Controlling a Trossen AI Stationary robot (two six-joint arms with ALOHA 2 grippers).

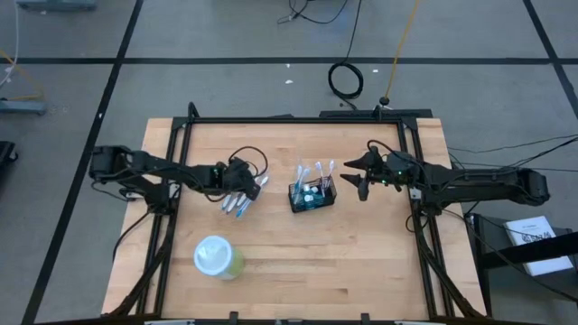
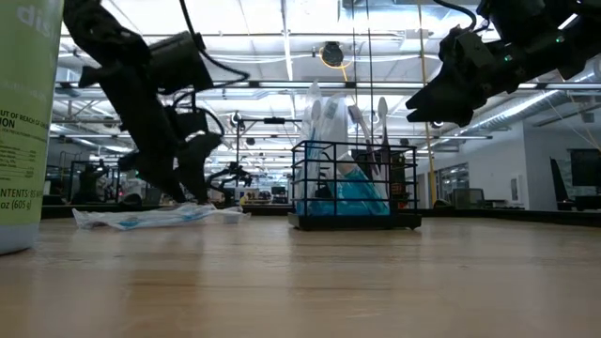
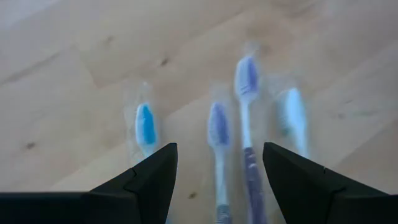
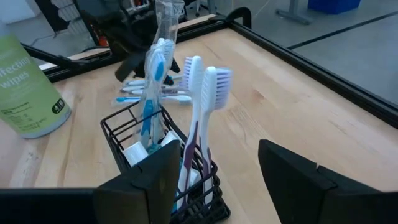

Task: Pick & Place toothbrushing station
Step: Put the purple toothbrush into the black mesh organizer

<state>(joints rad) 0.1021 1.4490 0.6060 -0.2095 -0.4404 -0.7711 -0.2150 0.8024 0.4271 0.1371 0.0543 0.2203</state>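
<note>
The black wire-mesh caddy (image 1: 312,195) stands on its base at the table's middle with several toothbrushes upright in it; it also shows in the right wrist view (image 4: 163,171) and the low view (image 2: 355,188). Several loose wrapped toothbrushes (image 1: 242,202) lie flat on the table left of it. My left gripper (image 1: 244,188) is open just above these brushes (image 3: 217,137), its fingers on either side of two of them, touching none. My right gripper (image 1: 354,174) is open and empty, raised just right of the caddy.
A pale-green wipes canister (image 1: 218,257) with a whitish lid stands near the table's front left; it fills the left edge of the low view (image 2: 23,122). Black frame rails (image 1: 298,119) run along the table's sides and back. Bare wood lies in front of the caddy.
</note>
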